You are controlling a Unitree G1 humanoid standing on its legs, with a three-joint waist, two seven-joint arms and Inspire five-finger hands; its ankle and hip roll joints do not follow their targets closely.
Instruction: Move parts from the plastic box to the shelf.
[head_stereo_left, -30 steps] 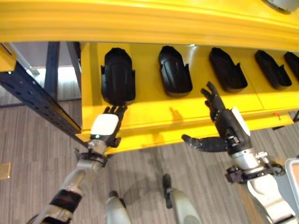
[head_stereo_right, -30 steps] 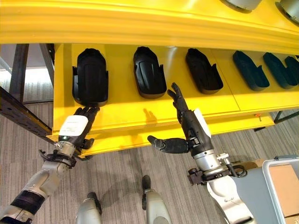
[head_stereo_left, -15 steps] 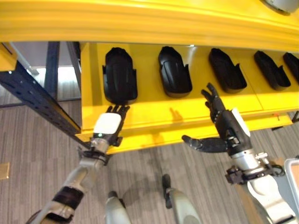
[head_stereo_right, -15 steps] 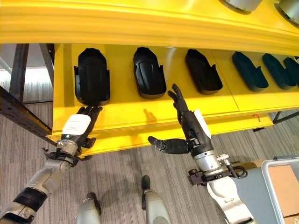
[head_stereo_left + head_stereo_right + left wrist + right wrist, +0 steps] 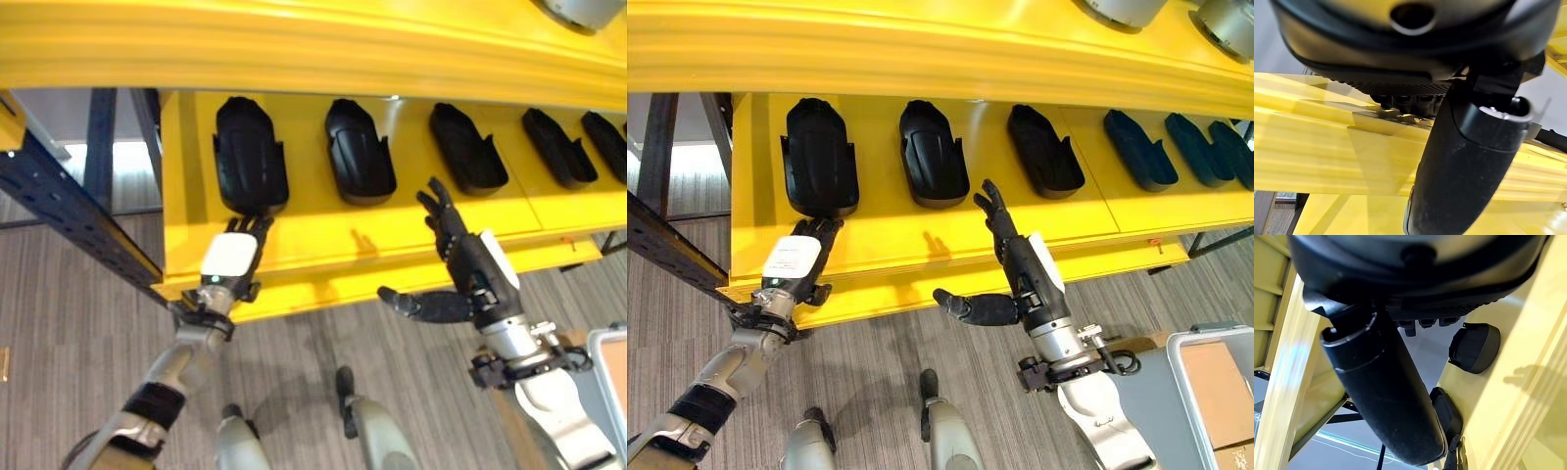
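Further forward the left hand (image 5: 231,262) is now reached, straight fingertips touching the leftmost black part (image 5: 251,157) on the yellow shelf (image 5: 323,250); the right hand (image 5: 468,269) is held open, empty

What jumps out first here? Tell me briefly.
The bright yellow shelf carries a row of black parts. The left robot hand reaches with straight fingers to the near end of the leftmost part. The right robot hand hangs open before the shelf's front edge, holding nothing.
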